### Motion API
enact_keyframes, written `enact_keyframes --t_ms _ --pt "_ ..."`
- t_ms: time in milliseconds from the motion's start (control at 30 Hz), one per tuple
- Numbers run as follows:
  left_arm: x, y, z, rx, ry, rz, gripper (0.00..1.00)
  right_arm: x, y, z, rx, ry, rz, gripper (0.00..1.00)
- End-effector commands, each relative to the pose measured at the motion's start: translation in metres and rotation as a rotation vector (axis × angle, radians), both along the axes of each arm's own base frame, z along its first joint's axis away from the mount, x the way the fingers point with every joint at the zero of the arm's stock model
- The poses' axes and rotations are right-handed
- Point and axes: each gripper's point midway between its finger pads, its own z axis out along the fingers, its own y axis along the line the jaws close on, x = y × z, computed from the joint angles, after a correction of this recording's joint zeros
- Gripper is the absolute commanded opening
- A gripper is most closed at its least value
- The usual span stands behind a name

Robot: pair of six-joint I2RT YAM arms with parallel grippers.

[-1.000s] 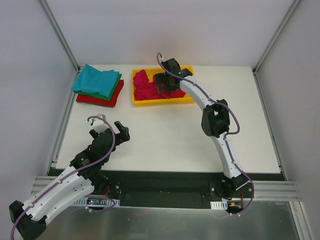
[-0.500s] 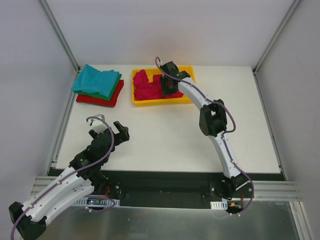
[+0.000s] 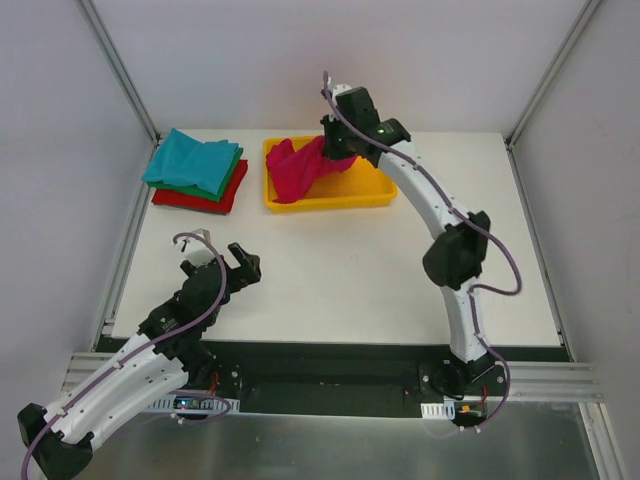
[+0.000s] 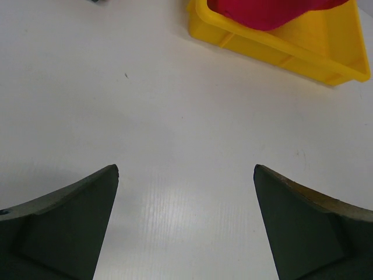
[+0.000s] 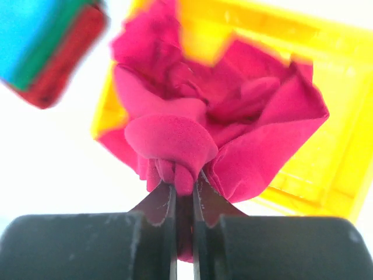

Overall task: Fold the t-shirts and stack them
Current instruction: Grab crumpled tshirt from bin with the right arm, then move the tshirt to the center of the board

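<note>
A crumpled magenta-pink t-shirt (image 3: 300, 168) (image 5: 221, 128) hangs partly lifted out of the yellow tray (image 3: 372, 192), its lower folds still inside. My right gripper (image 3: 340, 148) (image 5: 184, 184) is shut on a bunch of its cloth above the tray. Folded teal, green and red t-shirts (image 3: 197, 170) (image 5: 49, 49) lie stacked at the far left of the table, teal on top. Over bare table near the front left, my left gripper (image 3: 240, 260) (image 4: 186, 175) stands open with nothing between its fingers. In the left wrist view the pink t-shirt (image 4: 262, 11) and tray (image 4: 303, 49) show at the top.
The white table (image 3: 330, 270) is bounded by grey walls and metal frame posts (image 3: 120, 70) at the back corners. A black strip (image 3: 330, 365) runs along the near edge by the arm bases.
My right gripper closed on the pink t-shirt in the tray and rose, pulling the cloth up. The left arm stayed where it was.
</note>
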Motion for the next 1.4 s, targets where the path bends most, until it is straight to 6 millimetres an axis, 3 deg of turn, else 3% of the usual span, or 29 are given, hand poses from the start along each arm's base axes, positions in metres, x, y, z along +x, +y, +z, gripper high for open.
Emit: enact_keyframes --t_ms 0,200,333,567,700,767,833,900,967,1033,1167,1200,1233,1300,1367 --pt "-0.005 -0.01 0.006 -0.076 0.019 -0.036 0.99 -0.081 -0.001 0.217 0.237 -0.38 0.134 0.01" --pt "-0.012 -0.027 0.01 -0.113 0.043 -0.124 0.99 -0.166 -0.01 0.302 0.353 -0.506 0.236 0.01" --pt "-0.015 -0.033 0.015 -0.14 0.05 -0.156 0.99 -0.205 -0.014 0.33 0.439 -0.528 0.282 0.01" --pt "-0.017 -0.032 0.015 -0.149 0.064 -0.15 0.99 -0.25 -0.023 0.378 0.567 -0.579 0.333 0.01" --pt "-0.017 -0.03 0.01 -0.141 0.079 -0.132 0.99 -0.27 -0.024 0.392 0.645 -0.577 0.364 0.01" --pt "-0.017 -0.029 0.008 -0.141 0.092 -0.12 0.99 -0.274 -0.022 0.383 0.662 -0.55 0.361 0.01" --pt "-0.017 -0.027 0.006 -0.146 0.102 -0.102 0.99 -0.276 -0.034 0.374 0.689 -0.509 0.293 0.01" --pt "-0.018 -0.026 0.005 -0.148 0.116 -0.09 0.99 -0.266 -0.056 0.346 0.635 -0.488 0.162 0.01" --pt "-0.016 -0.024 0.003 -0.134 0.126 -0.077 0.99 -0.254 -0.087 0.3 0.546 -0.459 0.008 0.01" --pt "-0.014 -0.019 -0.003 -0.106 0.142 -0.043 0.99 -0.242 -0.123 0.239 0.453 -0.405 -0.139 0.01" --pt "-0.01 -0.014 -0.014 -0.059 0.181 0.001 0.99 -0.222 -0.205 0.081 0.241 -0.158 -0.446 0.06" --pt "-0.008 -0.013 -0.017 -0.048 0.194 0.015 0.99 -0.224 -0.221 0.046 0.206 -0.084 -0.5 0.08" --pt "-0.007 -0.013 -0.02 -0.046 0.205 0.031 0.99 -0.23 -0.243 -0.003 0.154 0.012 -0.591 0.1" --pt "-0.004 -0.012 -0.025 -0.03 0.227 0.051 0.99 -0.24 -0.28 -0.054 0.086 0.105 -0.742 0.25" --pt "-0.001 -0.012 -0.029 -0.017 0.249 0.069 0.99 -0.247 -0.31 -0.081 0.025 0.156 -0.85 0.45"
